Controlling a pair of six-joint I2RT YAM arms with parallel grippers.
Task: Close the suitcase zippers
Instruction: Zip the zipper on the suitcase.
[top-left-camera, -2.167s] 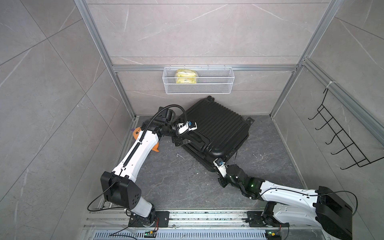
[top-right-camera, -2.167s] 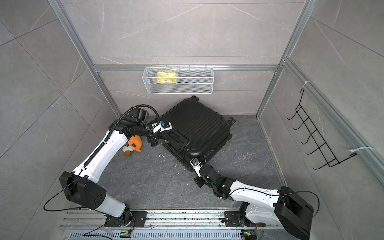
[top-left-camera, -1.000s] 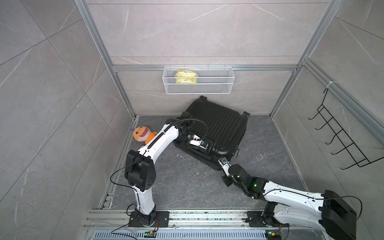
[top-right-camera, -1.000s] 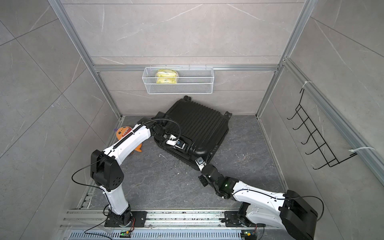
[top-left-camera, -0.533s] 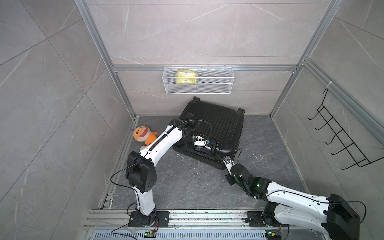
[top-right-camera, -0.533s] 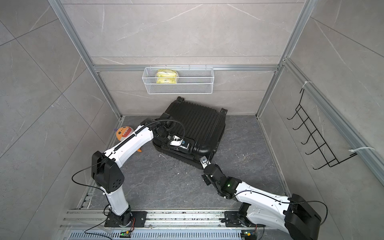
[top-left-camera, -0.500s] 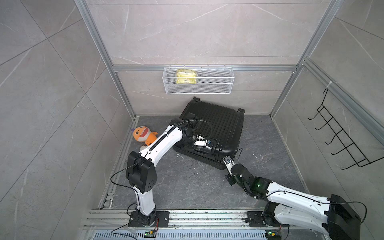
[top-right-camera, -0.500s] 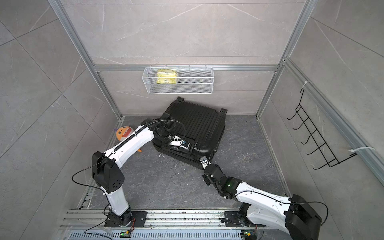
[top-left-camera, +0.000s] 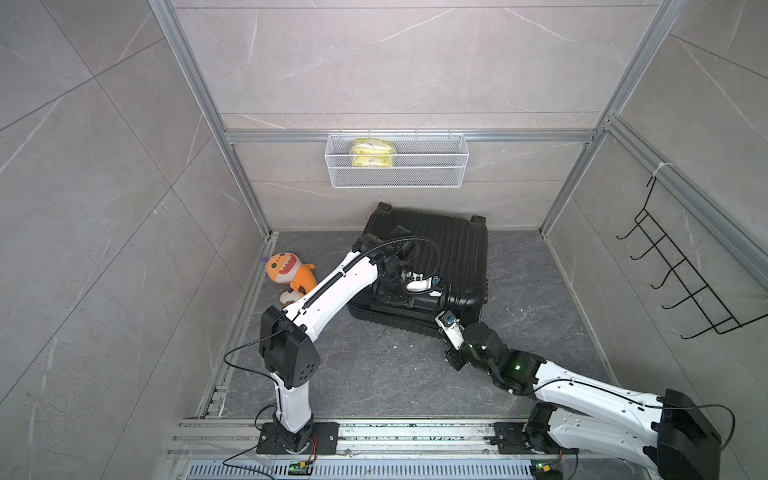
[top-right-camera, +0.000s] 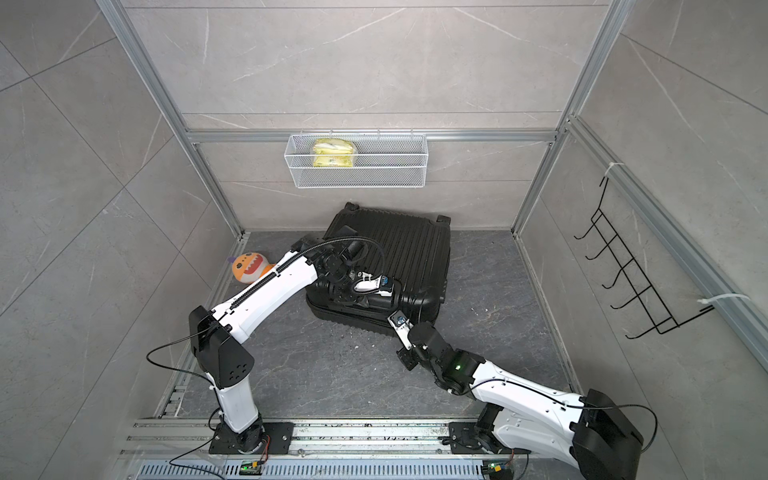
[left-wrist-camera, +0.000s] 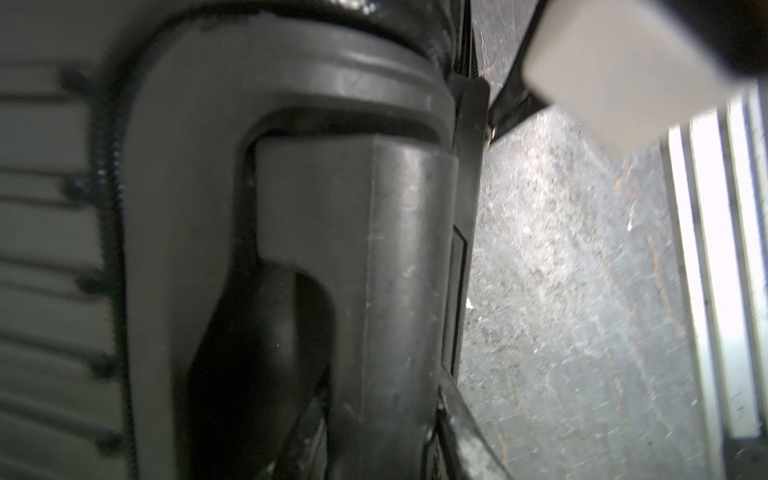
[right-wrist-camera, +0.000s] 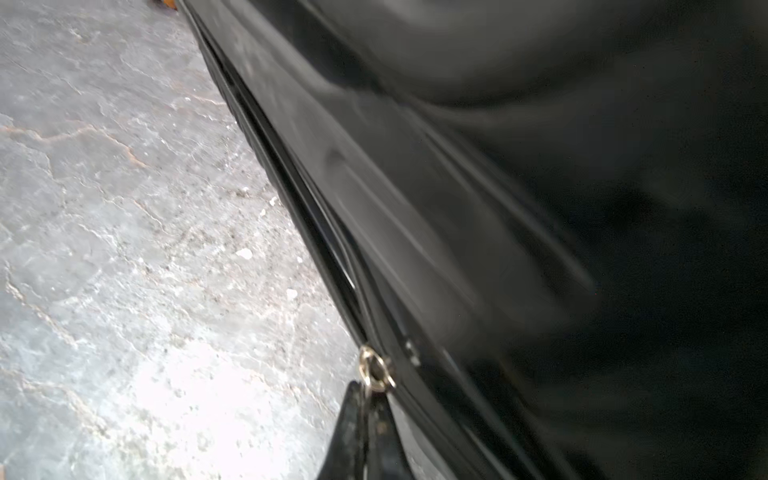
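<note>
Leftmost, on the grey stone floor (top-left-camera: 374, 374) beside the side-wall rail: an orange plush shark (top-left-camera: 291, 272), partly hidden behind the left arm (top-left-camera: 332, 286). Next along, the left gripper (top-left-camera: 424, 289), stretched over the near-left part of the suitcase (top-left-camera: 461, 245) and clamped on its moulded handle (left-wrist-camera: 395, 249). Seen in the left wrist view filling most of the frame, close up, with the fingertips visible on either side at the bottom edge. As for the suitcase: lies flat, ribbed shell upward, near the back wall and slightly right of centre in both top views, with two small wheels (top-left-camera: 478, 219) showing at the far corners. Higher on the back wall, straight above it: a white wire basket (top-left-camera: 424, 176) holding a yellow packet (top-left-camera: 372, 153). Along the case's near edge, just above the floor: the black track of the zippers (right-wrist-camera: 286, 187), running between the two shell halves; extent of closure impossible to tell from these views. At the near-right corner, low over the floor: the right gripper (top-left-camera: 444, 320), fingers (right-wrist-camera: 349, 432) pressed together on a small metallic pull tab (right-wrist-camera: 376, 368). Farthest right, well apart from everything else: a black wire hook rack (top-left-camera: 685, 259) on the side wall.
</note>
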